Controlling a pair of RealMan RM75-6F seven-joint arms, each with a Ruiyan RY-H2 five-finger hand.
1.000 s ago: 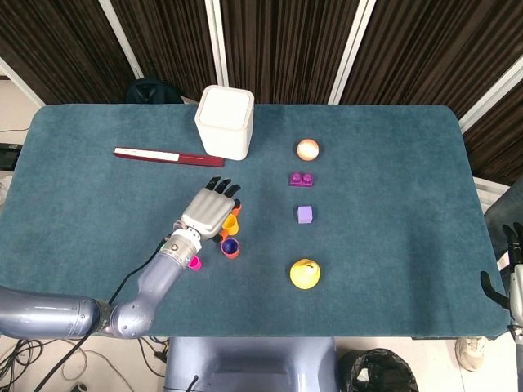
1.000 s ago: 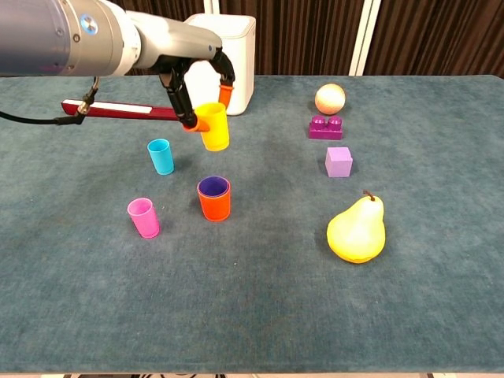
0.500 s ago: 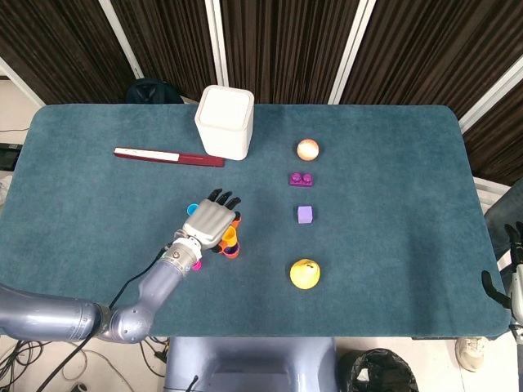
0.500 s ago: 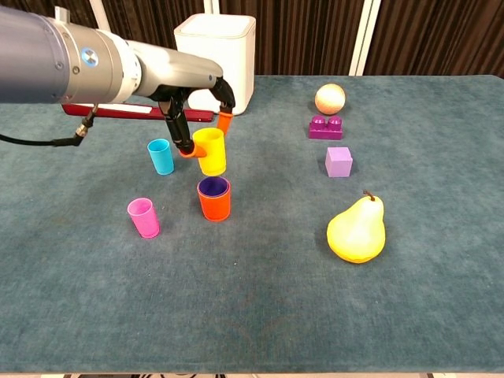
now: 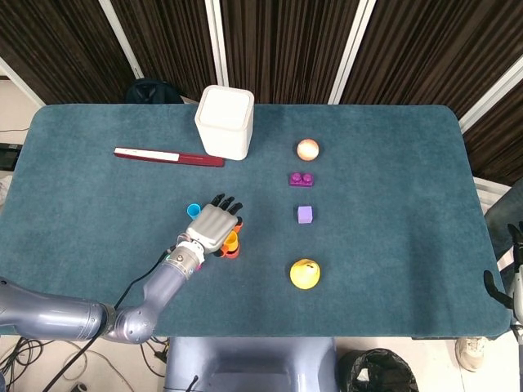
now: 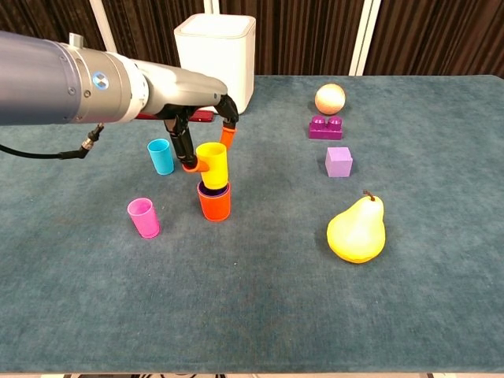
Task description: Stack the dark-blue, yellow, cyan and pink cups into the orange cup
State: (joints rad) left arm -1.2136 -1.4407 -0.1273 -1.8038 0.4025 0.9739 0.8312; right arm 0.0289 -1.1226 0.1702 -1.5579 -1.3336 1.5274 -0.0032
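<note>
My left hand (image 6: 198,126) grips the yellow cup (image 6: 212,164) upright, directly over the orange cup (image 6: 214,205). The dark-blue cup (image 6: 213,189) sits nested inside the orange one, only its rim showing. The yellow cup's base is at that rim. To the left stands the cyan cup (image 6: 161,156), with the pink cup (image 6: 143,217) nearer the front. In the head view most of the stack shows beside my left hand, with the cyan cup (image 5: 194,210) just behind it. My right hand (image 5: 515,261) hangs off the table's right edge, fingers apart, holding nothing.
A white box (image 6: 214,55) stands at the back, with a red and white flat stick (image 5: 167,155) to its left. On the right lie a peach-coloured ball (image 6: 330,98), a purple brick (image 6: 325,127), a purple cube (image 6: 339,161) and a yellow pear (image 6: 356,230).
My left hand has come forward and down with the yellow cup, from well above and behind the orange cup to right over its mouth. The other cups have not moved.
</note>
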